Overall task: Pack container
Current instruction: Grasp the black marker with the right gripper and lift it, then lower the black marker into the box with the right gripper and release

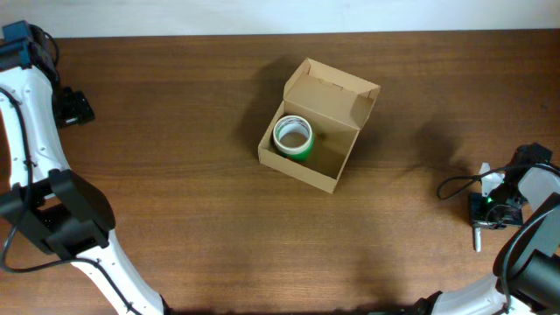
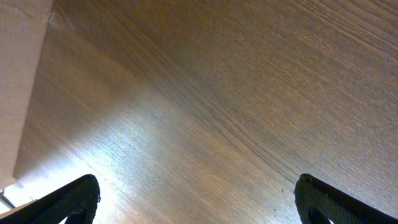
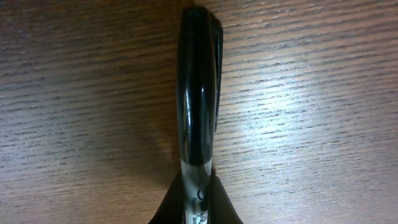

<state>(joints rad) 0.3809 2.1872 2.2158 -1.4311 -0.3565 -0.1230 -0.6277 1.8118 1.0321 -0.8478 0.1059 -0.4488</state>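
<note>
One roll (image 1: 292, 136) in box (image 1: 294, 169); our right gripper (image 3: 198, 208) pinches a pen (image 3: 198, 93) at table's (image 1: 175, 219) right edge, left gripper (image 2: 199, 199) wide; lift comes next.

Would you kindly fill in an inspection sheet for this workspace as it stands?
Surface: brown wood-grain table, no spills seen.
Job's things: container mid-table, lid flap up; green tape roll inside, at its left end.
Clutter: nothing seen.
Grippers: left gripper open over bare wood, holding nothing; right gripper shut on a black-capped pen near the table's right edge.
Cables: black cable looped beside the right gripper.
Surroundings: pale strip beyond the table's far edge.
</note>
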